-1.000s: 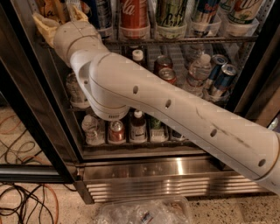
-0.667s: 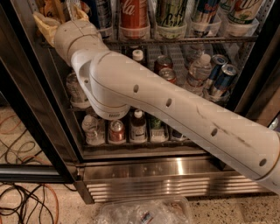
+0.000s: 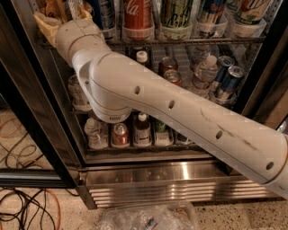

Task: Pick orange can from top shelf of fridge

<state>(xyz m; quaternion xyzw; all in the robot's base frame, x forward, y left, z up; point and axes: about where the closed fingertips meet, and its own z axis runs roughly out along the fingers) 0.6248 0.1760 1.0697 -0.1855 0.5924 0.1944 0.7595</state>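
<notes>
Reaching arm (image 3: 180, 112): thick white jointed robot limb with small dark holes, runs from the lower right edge up to the upper left corner
Fridge (image 3: 180, 182): large drinks cooler with black door frame, ribbed stainless-steel base and wire racks of cans and bottles
Top shelf (image 3: 189, 41): steel-edged wire rack with clear plastic front lips, carries a row of upright cans
Orange can (image 3: 56, 6): tall slim orange-gold drinks can, stands upright at the far left end of that rack, top cut off by the upper edge
Gripper (image 3: 63, 12): two-finger tan claw on a white wrist, sits at the far left of the top shelf, pointing into the cooler
Fingers (image 3: 45, 24): set wide, one on either side of the orange can; not clear whether either touches it
Red cola can (image 3: 137, 18): upright on the same rack, right of the gripper, one dark can between
Middle rack: clear water bottle (image 3: 204, 69) and two blue cans (image 3: 225, 78) at the right end
Bottom rack: row of short cans and small bottles (image 3: 141, 130), partly hidden behind the arm
Floor: speckled, with black and orange cables (image 3: 22, 206) at the left and a crumpled clear plastic bag (image 3: 148, 218) in front of the steel base
</notes>
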